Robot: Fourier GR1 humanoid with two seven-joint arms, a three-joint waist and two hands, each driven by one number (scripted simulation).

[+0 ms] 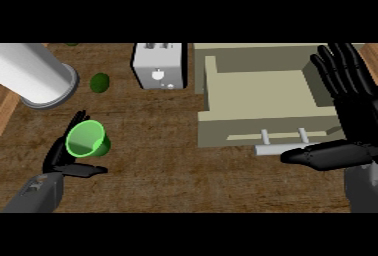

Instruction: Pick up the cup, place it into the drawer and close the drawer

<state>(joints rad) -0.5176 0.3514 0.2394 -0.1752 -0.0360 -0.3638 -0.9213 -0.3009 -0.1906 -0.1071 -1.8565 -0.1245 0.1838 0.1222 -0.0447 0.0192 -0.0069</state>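
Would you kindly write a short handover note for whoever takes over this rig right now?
Left hand: open beside the translucent green cup at the counter's left side; the cup is not yet lifted off the counter.
Right hand: open, fingers straight, by the right wall of the beige drawer, thumb near the drawer's pale bar handle.
Drawer: pulled open, nothing visible inside.
Done: left hand brought to the cup.
Left: grasp the cup, carry it right to the drawer, set it inside, push the drawer shut.
Nearby: white toaster and grey cylinder behind the cup.
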